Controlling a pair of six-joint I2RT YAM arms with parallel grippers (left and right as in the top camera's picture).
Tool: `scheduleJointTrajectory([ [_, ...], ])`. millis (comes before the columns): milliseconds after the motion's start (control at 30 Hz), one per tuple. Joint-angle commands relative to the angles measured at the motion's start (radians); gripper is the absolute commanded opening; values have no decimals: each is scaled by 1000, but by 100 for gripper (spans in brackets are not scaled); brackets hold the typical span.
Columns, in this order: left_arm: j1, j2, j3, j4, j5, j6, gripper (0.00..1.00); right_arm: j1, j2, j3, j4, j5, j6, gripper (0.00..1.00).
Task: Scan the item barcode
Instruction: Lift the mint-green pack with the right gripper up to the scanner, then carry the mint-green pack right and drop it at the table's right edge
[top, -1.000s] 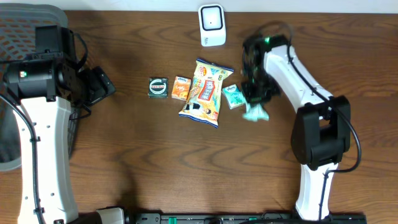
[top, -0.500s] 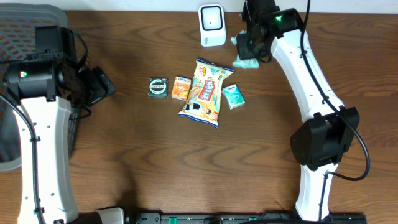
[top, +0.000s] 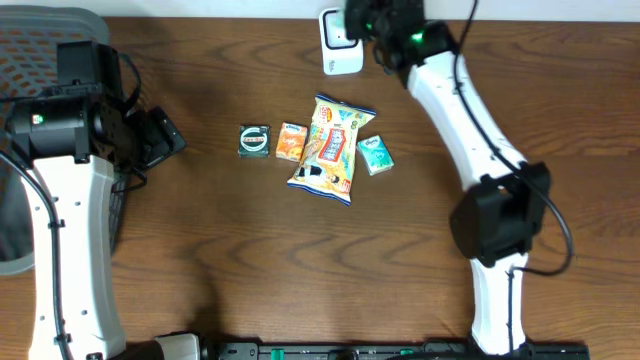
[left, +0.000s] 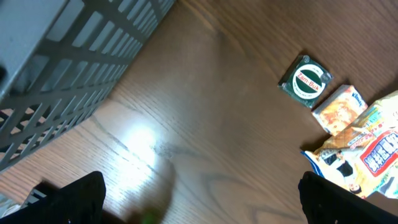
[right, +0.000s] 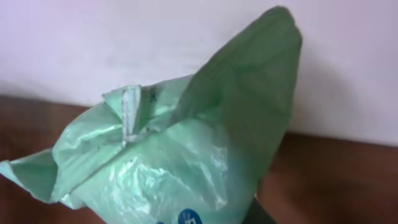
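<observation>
A pale green plastic packet (right: 186, 155) fills the right wrist view, and my right gripper (top: 366, 22) is shut on it. That gripper hangs at the back of the table, just right of the white barcode scanner (top: 340, 40). From overhead the arm hides the packet. My left gripper (top: 160, 138) stands open over bare wood at the left, its dark fingertips (left: 68, 199) far apart with nothing between them.
In the middle of the table lie a dark green packet (top: 255, 140), an orange packet (top: 291, 142), a yellow chips bag (top: 330, 148) and a small teal packet (top: 375, 155). A grey mesh basket (top: 40, 40) stands at the far left.
My right arm has swung from beside the teal packet up to the back of the table, carrying the green packet to the scanner. The left arm has not moved.
</observation>
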Motion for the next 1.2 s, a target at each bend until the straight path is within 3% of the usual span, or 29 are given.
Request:
scheduleJointTrajectory([
  [0, 2, 7, -5, -2, -6, -5, 98, 18, 96, 13, 77, 45, 38, 1],
  [167, 2, 7, -5, -2, -5, -5, 98, 21, 156, 13, 164, 76, 148, 1],
  [533, 2, 7, -5, -2, -6, -5, 98, 19, 213, 12, 211, 82, 131, 1],
  [1167, 2, 7, -5, -2, -5, -5, 98, 3, 228, 12, 100, 24, 105, 1],
])
